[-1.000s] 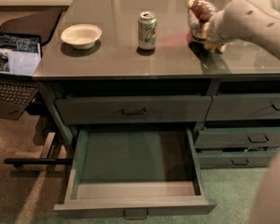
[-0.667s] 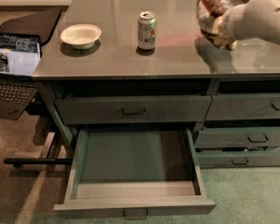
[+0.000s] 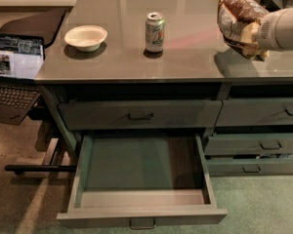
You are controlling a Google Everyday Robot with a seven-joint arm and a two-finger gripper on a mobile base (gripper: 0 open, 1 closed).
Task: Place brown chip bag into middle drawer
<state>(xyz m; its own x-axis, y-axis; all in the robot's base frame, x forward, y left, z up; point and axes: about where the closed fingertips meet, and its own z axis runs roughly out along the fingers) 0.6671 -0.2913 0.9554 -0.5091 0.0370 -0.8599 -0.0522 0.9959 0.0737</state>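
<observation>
— Well, where's the bag (image 3: 237,16)?
— Clamped in my hand (image 3: 258,33), held above the worktop (image 3: 185,57) at its right end.
— Drawer (image 3: 141,213)?
— Pulled open, low down, left of my hand. Can (image 3: 155,31) and bowl (image 3: 86,36) stand on top.

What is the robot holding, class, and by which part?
The gripper, above the countertop's right end, holds the brown chip bag by its right edge, clear of the surface.

readable text: none tbh | chip bag (image 3: 237,13) print: can't make out | soda can (image 3: 155,31) label: same | gripper (image 3: 258,33): top right, clutching the chip bag above the counter (image 3: 185,60)
</observation>
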